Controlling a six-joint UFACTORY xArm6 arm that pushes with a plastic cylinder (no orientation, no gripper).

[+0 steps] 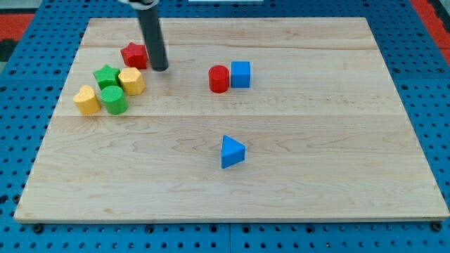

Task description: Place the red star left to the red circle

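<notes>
Tip (160, 68): gripperless tool, holding nothing, stood just right of red star (133, 55). Red circle (219, 79) touched blue cube (240, 74), well apart on worktop (316, 140).

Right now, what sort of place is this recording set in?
Likely a lab bench for robot pushing trials: a wooden board on blue pegboard, small blocks such as the red star, and my tip just right of it.

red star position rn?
The red star is in the view's upper left, just left of my tip, above the green star and yellow block, well left of the red circle.
</notes>
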